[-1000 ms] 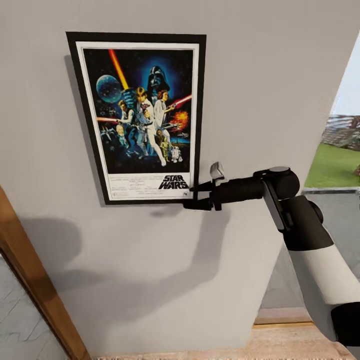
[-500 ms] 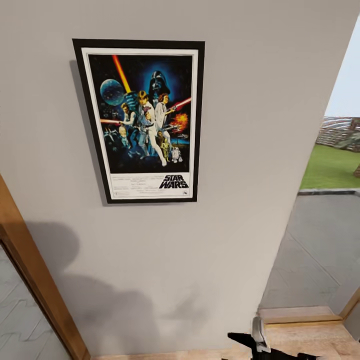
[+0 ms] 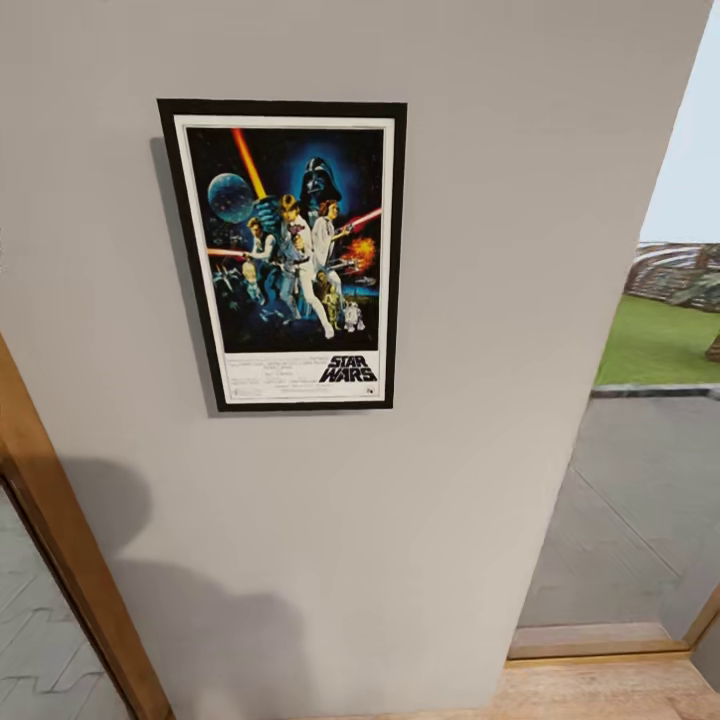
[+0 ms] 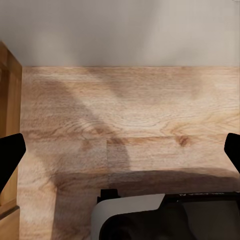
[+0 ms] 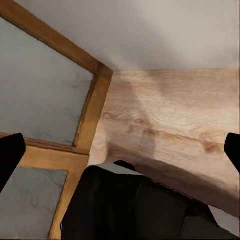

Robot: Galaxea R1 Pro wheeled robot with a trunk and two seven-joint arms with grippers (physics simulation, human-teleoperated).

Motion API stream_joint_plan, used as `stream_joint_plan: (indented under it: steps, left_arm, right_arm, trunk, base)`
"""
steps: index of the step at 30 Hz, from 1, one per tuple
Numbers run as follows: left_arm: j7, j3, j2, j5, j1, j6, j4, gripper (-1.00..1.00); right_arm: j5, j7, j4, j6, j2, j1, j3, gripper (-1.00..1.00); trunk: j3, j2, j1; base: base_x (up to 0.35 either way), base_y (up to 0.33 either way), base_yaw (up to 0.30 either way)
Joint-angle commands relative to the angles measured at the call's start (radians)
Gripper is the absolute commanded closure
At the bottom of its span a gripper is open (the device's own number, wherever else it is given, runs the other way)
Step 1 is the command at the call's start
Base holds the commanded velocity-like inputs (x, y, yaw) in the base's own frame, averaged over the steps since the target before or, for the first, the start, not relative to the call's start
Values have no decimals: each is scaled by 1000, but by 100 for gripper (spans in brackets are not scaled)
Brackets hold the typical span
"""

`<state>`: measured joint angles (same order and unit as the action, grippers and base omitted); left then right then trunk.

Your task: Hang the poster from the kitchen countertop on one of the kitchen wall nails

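Observation:
The Star Wars poster (image 3: 290, 250) hangs flat and upright on the pale grey wall (image 3: 480, 300), with nothing holding it. The wall nail is hidden behind it, and the kitchen countertop is out of view. My left gripper (image 4: 120, 152) points down at the wooden floor (image 4: 130, 115), open wide, its black fingertips (image 4: 9, 157) at the picture's two sides with nothing between them. My right gripper (image 5: 120, 152) is also open and empty over the floor, with its fingertips (image 5: 10, 155) far apart.
A wooden door frame (image 3: 60, 560) runs slanting at the left of the wall. To the right an open doorway (image 3: 640, 480) gives onto grey paving and grass. Wooden floor (image 3: 600, 690) lies at the wall's foot. A glazed wooden frame (image 5: 85, 120) meets the floor near the right gripper.
My right arm has left the poster's lower right corner and dropped out of the head view. The poster stays on the wall. The head camera has shifted slightly.

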<state>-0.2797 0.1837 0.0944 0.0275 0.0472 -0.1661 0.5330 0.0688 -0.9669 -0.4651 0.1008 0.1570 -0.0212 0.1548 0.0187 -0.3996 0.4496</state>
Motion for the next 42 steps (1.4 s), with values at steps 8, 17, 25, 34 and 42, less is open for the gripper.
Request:
stream_joint_plan:
  steps: [8, 17, 25, 34, 42]
  left_arm:
    - [-7, 3, -1, 4, 0, 0, -1, -100]
    - [-6, 3, -1, 5, 0, 0, -1, -100]
    - [-6, 2, -1, 5, 0, 0, -3, -100]
    - [-6, 3, -1, 5, 0, 0, -4, -100]
    - [-7, -2, -2, 6, 0, 0, -4, -100]
  right_arm:
    - [4, 298, 26, 12, -28, -2, -4, -100]
    - [1, 431, 28, 14, -54, -3, -6, -100]
    - [2, 440, 28, 14, -56, -3, -6, -100]
    - [0, 439, 42, 14, -55, -3, -9, -100]
    - [0, 497, 229, 21, -46, -3, -3, -100]
  trunk:
    - [13, 0, 0]
    - [28, 0, 0]
    - [42, 0, 0]
    - [55, 0, 0]
    - [57, 0, 0]
  base:
    - [0, 0, 0]
    - [0, 0, 0]
    - [0, 0, 0]
    - [0, 0, 3]
    - [0, 0, 3]
